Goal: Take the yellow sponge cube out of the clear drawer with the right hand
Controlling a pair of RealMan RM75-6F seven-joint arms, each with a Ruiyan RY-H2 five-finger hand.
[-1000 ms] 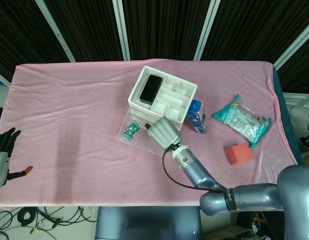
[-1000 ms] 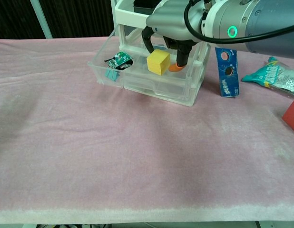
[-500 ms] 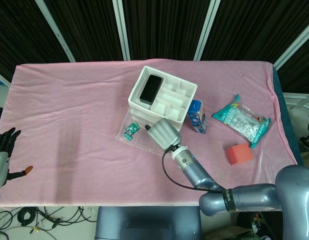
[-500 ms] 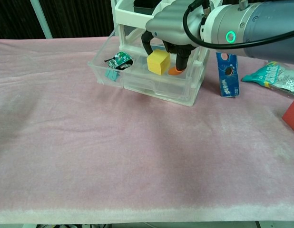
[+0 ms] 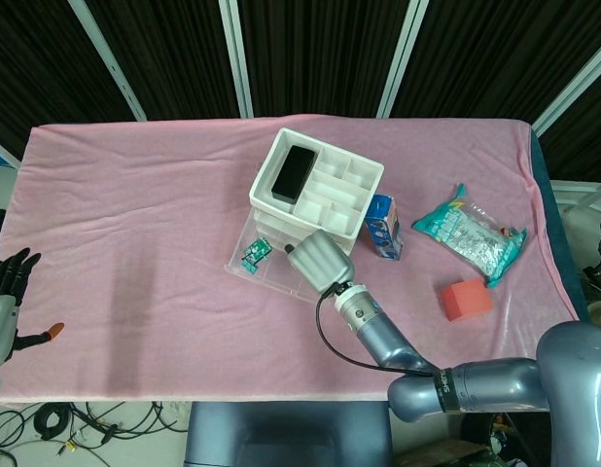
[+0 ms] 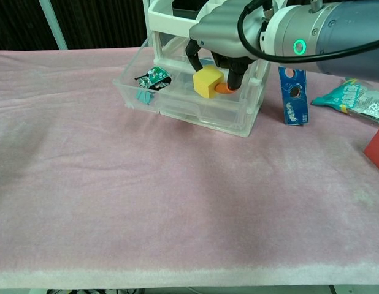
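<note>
Your right hand (image 6: 223, 37) has closed in since a moment ago: its orange-tipped fingers (image 6: 224, 87) now pinch the yellow sponge cube (image 6: 207, 82), tilted and lifted a touch inside the clear drawer (image 6: 177, 101). That soft, matte block sits right of the green packet (image 6: 152, 79), within glossy see-through plastic walls on fuzzy pink cloth (image 6: 177, 202). Your left hand (image 5: 4, 292) hangs at the far left edge, fingers spread, holding nothing.

The yellow sponge cube (image 6: 207, 83) is a small foam block, tilted, inside the open clear drawer (image 6: 183, 107) toward its right end; the drawer, see-through plastic, is pulled out from under a white organiser onto the pink cloth.
</note>
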